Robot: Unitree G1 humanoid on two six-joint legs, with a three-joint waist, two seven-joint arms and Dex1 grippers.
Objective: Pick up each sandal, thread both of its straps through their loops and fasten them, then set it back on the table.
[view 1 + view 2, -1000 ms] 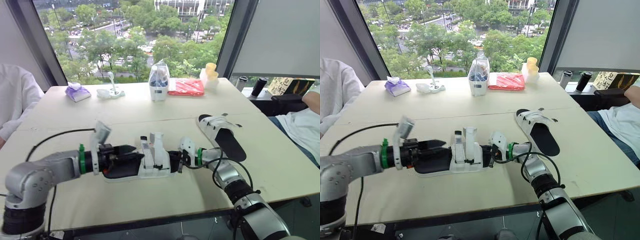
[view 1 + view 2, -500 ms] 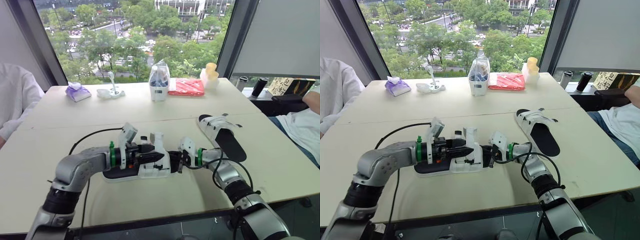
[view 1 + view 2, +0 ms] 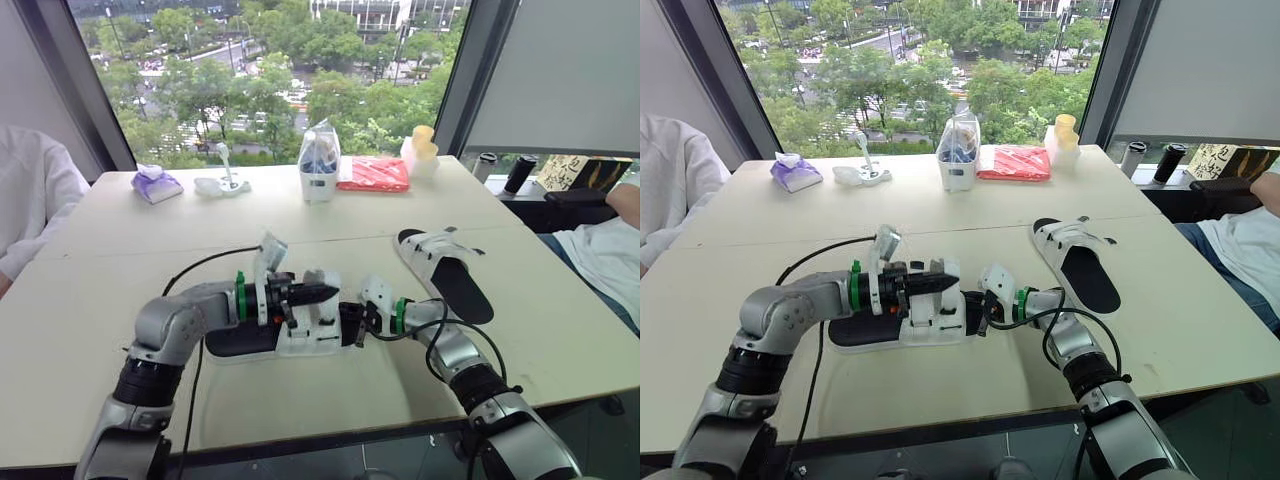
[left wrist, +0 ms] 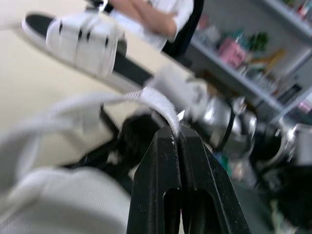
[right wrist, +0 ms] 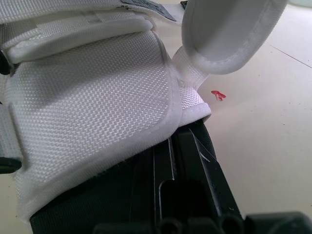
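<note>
Left gripper [image 4: 178, 141] clamped on the white strap [image 4: 117, 100] tip of near sandal [image 4: 53, 204]. Other sandal [image 4: 83, 39] lies flat on surface [image 4: 29, 83] behind; person's folded arms [image 4: 146, 12] beyond.

Two sandals, black soles with white webbing straps. Near sandal [image 3: 262, 340] lies flat at the front middle of the table [image 3: 120, 260], long axis running left to right, its broad white upper toward the right end. One strap [image 4: 155, 100] is lifted off the upper and arches up, its tip pinched between the closed fingers of the left gripper [image 4: 176, 134]. Right gripper [image 3: 350, 325] sits against the sandal's right end. Far sandal [image 3: 452, 278] lies flat, well apart to the right, angled, black footbed up, white straps bunched at its far end; whether fastened, unclear.
</note>
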